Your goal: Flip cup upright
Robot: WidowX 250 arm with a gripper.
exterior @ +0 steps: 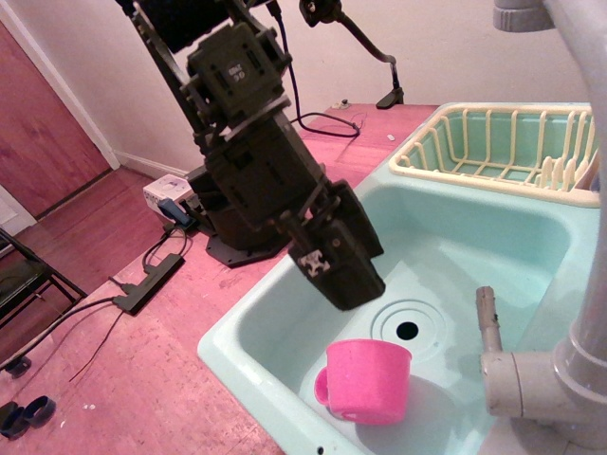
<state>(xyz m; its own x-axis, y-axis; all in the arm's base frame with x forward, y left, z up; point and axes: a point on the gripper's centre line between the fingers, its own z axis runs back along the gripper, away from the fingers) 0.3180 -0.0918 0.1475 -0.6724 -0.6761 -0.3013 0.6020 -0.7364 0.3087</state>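
Observation:
The pink cup (pixel 367 381) stands on the floor of the light green sink (pixel 237 346), near its front edge. Its wider end faces up and its small loop handle points left. My black gripper (pixel 347 292) hangs above the sink, just up and left of the cup and apart from it. It holds nothing. The fingers point down toward the sink floor and read as one dark block, so I cannot tell how the jaws stand.
The sink drain (pixel 407 330) lies just behind the cup. A grey faucet (pixel 531 370) stands at the right front. A yellow dish rack (pixel 493 142) sits at the back right. The arm's base (pixel 242 223) stands left of the sink on the pink counter.

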